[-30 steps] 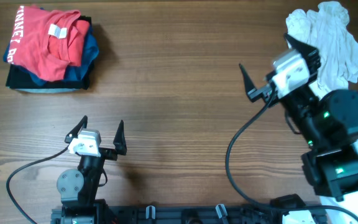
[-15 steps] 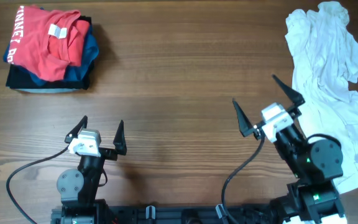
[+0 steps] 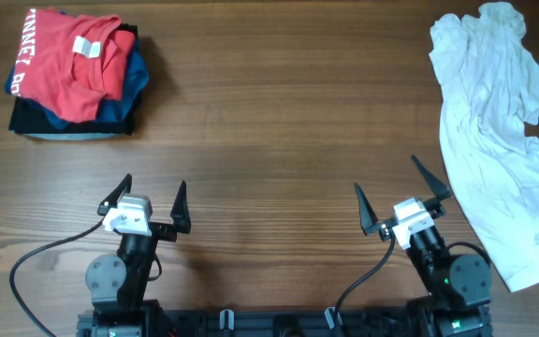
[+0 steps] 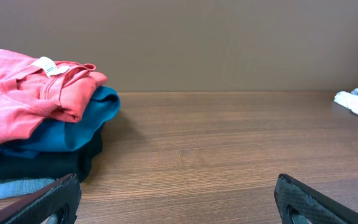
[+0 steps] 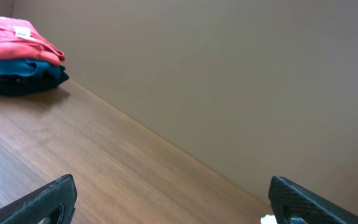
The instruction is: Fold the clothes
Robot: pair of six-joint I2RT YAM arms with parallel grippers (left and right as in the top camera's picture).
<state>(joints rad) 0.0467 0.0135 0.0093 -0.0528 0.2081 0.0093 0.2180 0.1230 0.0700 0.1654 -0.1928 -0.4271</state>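
A folded red T-shirt [image 3: 71, 62] with white lettering and a white neck label lies on top of a stack of folded clothes at the far left; it also shows in the left wrist view [image 4: 30, 93] and the right wrist view [image 5: 17, 37]. A crumpled white shirt [image 3: 499, 131] lies spread along the right side of the table. My left gripper [image 3: 148, 201] is open and empty near the front edge [image 4: 179, 202]. My right gripper [image 3: 402, 198] is open and empty near the front edge, just left of the white shirt's lower part [image 5: 169, 199].
Under the red T-shirt lie a folded blue garment [image 3: 129, 89] and a dark one [image 3: 59, 124], seen in the left wrist view too [image 4: 73, 124]. The wooden table [image 3: 269, 140] runs between the stack and the white shirt. A plain wall [image 5: 229, 74] stands behind.
My right arm has drawn back from the white shirt toward the front edge and lowered there, open. The white shirt now lies spread out. The left arm has not moved.
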